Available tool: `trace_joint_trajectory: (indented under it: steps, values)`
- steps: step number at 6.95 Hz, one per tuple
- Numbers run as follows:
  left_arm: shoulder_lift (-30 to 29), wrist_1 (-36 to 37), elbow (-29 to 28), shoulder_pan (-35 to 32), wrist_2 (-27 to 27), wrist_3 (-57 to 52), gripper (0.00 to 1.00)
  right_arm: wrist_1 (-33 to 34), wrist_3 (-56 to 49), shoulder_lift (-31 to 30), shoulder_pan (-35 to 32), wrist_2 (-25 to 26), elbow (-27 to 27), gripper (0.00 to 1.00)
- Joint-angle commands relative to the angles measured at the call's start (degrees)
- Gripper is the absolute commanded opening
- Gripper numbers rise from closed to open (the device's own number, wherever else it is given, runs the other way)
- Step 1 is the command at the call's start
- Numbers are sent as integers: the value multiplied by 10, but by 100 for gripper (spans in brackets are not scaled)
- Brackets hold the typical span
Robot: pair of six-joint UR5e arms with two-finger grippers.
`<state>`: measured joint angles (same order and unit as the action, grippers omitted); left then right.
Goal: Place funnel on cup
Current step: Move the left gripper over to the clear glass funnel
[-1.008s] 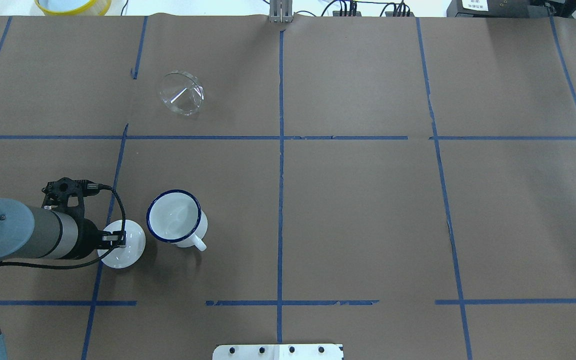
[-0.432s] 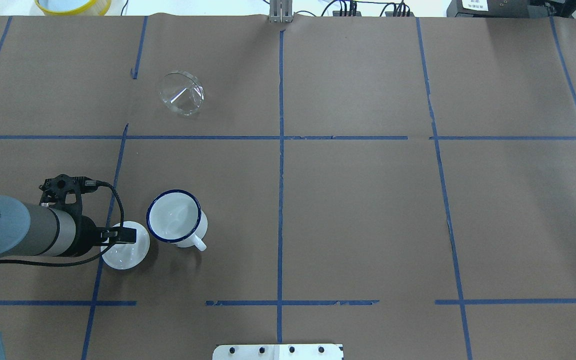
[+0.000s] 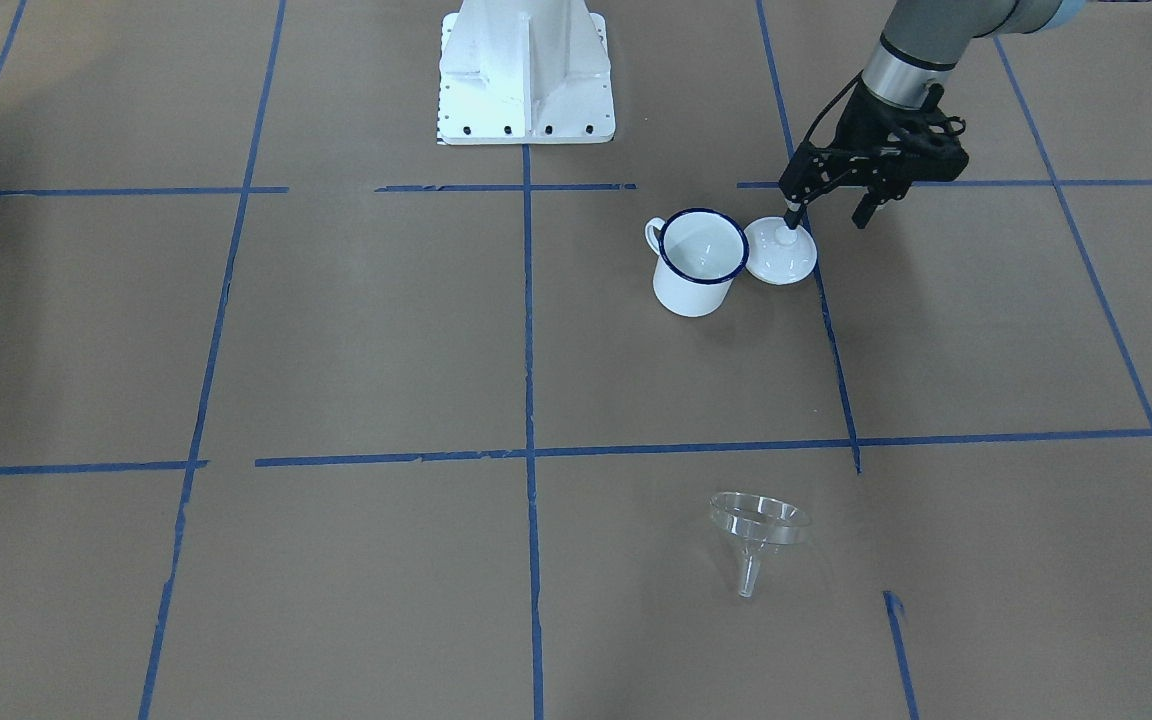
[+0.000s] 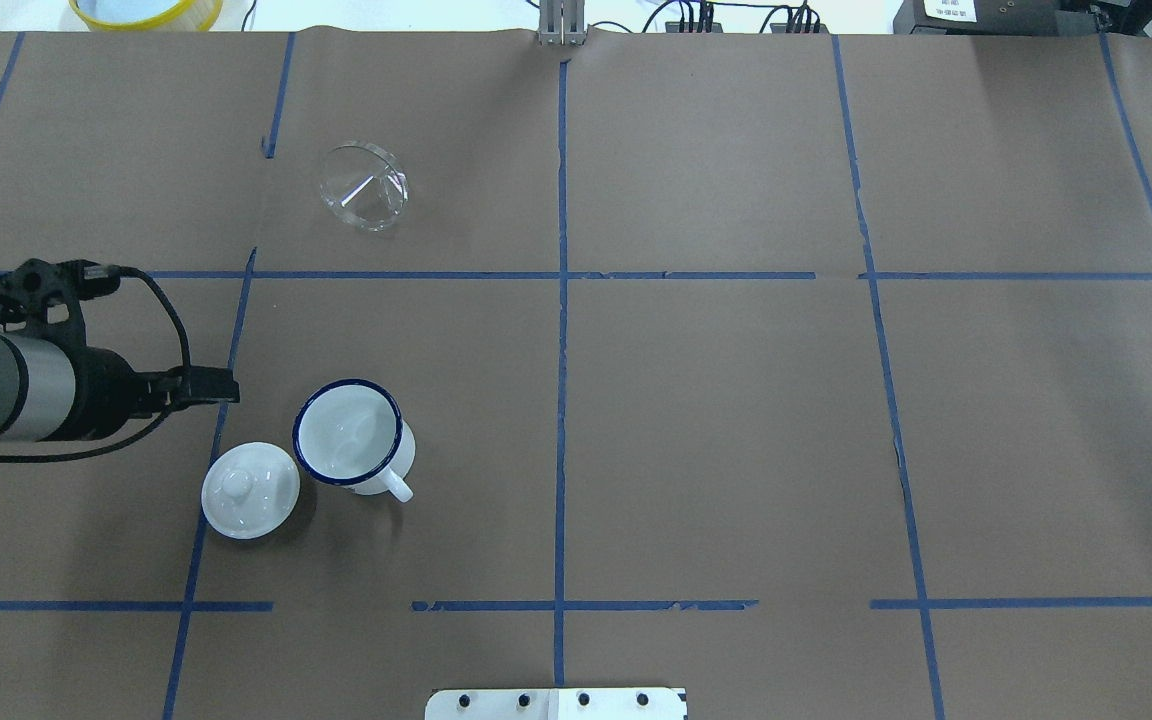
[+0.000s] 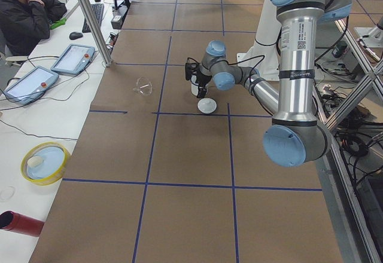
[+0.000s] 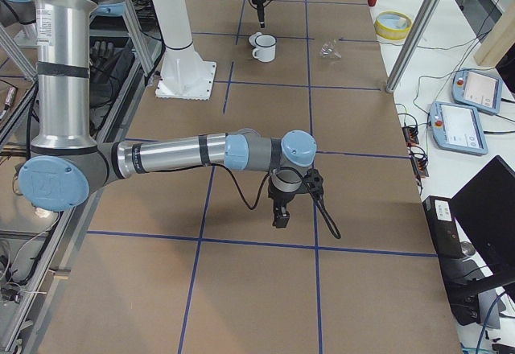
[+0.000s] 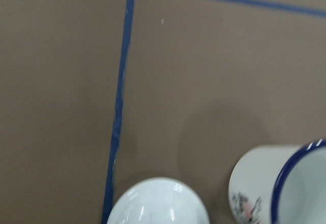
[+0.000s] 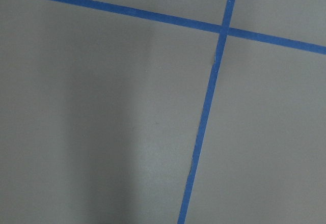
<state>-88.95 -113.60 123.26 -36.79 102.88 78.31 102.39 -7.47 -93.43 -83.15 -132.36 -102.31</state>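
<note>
The step in hand, as I judge it, is drawing the left jaws up from the released lid, before the reach for the funnel. That reach should go best if the left jaws, which hang spread and empty above the bench, travel high enough to pass clear of the cup and the lid before they descend. The funnel lies tipped over, not upright: its wide mouth faces up and back toward the robot and its spout points away. It is therefore likely to roll or skid at the first touch, and plastic this clear and thin is probably light and slippery. A sound grasp would take the mouth's rim, one jaw inside and one outside, closing gently and square to the wall so nothing squirts free. Lifted that way the spout should swing downward, which is the pose needed for seating it in the cup. The cup stands upright and uncovered, with the lid resting knob-up just beside it on the robot's left. Relative to the left jaws the funnel is well apart: farther out from the robot's base, beyond the tape line, and somewhat to the robot's right. The cup is near the jaws, to their right and a little closer to the base. The right jaws show only in the right-side view, over a far part of the bench, and I cannot tell whether they are spread or closed.
</note>
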Motion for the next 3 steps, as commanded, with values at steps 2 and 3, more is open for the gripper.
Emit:
trace_joint_trajectory:
  steps: [2,3]
  values:
    - [-141,-53,-97,-63,-7,222,100,0,0,0,0,0,0,100]
    - [-188,-57,-154,-63,-45,295,100,0,0,0,0,0,-1,100]
